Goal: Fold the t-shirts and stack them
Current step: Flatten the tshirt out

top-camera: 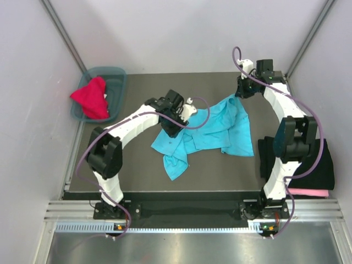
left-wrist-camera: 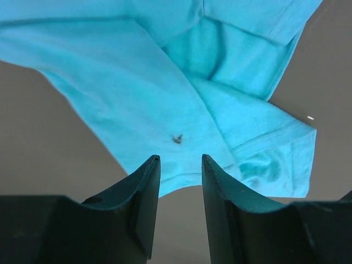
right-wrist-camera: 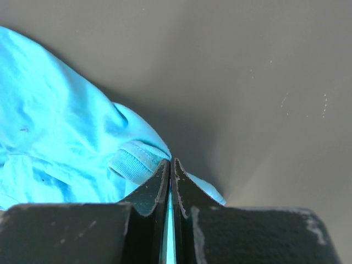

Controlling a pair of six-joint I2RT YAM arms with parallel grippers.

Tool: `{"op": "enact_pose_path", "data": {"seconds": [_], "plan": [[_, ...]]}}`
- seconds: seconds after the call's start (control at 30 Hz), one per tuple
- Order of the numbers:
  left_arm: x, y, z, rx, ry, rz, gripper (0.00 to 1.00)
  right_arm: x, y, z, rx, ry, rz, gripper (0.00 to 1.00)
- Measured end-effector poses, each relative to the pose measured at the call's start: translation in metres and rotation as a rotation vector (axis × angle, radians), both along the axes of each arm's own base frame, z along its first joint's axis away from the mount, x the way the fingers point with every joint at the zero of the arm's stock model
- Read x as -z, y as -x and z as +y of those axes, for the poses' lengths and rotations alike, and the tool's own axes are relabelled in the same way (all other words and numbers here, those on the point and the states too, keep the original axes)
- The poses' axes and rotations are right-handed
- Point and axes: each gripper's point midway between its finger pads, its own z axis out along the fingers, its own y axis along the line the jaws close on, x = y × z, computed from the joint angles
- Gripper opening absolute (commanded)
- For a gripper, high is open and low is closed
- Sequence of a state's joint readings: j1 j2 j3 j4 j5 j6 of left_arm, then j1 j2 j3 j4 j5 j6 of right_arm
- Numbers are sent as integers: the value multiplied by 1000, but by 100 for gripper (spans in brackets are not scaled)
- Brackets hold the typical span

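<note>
Right gripper [right-wrist-camera: 170, 162] is clamped tight on a fold of the turquoise t-shirt [right-wrist-camera: 55, 126]; in the right wrist view a thin strip of turquoise cloth shows between its closed fingers, with a ribbed hem bunched just to their left. From above, this gripper [top-camera: 245, 88] sits at the far right corner of the shirt, over the dark table [top-camera: 220, 170].

Left gripper [left-wrist-camera: 179, 159] is released: its two dark fingers stand apart with nothing between them, hanging just over the shirt's cloth [left-wrist-camera: 137, 99], where a sleeve hem lies to the right. In the top view it [top-camera: 184, 110] is over the shirt's far left edge.

Between the two grippers the turquoise t-shirt [top-camera: 220, 129] lies rumpled and spread in the middle of the table, one end trailing towards the near edge.

At the far left corner the red t-shirt [top-camera: 92, 98] is heaped in the teal tub [top-camera: 113, 74], spilling over its left rim. At the right edge the black t-shirt [top-camera: 324, 165] lies folded behind the right arm, with the pink t-shirt [top-camera: 308, 192] showing beneath its near edge.
</note>
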State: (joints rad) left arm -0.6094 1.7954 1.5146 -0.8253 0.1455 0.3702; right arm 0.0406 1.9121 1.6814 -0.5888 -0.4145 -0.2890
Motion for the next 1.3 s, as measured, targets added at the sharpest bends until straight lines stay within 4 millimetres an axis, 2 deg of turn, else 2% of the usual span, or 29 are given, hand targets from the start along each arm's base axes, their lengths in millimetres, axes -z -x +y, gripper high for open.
{"op": "enact_pose_path", "data": {"seconds": [0.13, 0.43, 0.67, 0.77, 1.03, 1.3], "plan": [[33, 19, 0, -59, -65, 88, 43, 1, 2, 0, -10, 2, 4, 0], [59, 55, -6, -67, -147, 126, 43, 4, 9, 3, -41, 1, 25, 0], [83, 68, 22, -105, -253, 143, 44, 4, 11, 6, -50, -12, 35, 0], [85, 67, 29, -115, -281, 132, 43, 4, 12, 7, -53, -19, 37, 0], [85, 65, 29, -120, -285, 124, 41, 11, 16, 7, -56, -23, 56, 0], [80, 67, 22, -98, -286, 110, 36, 10, 15, 8, -52, -30, 56, 0]]}}
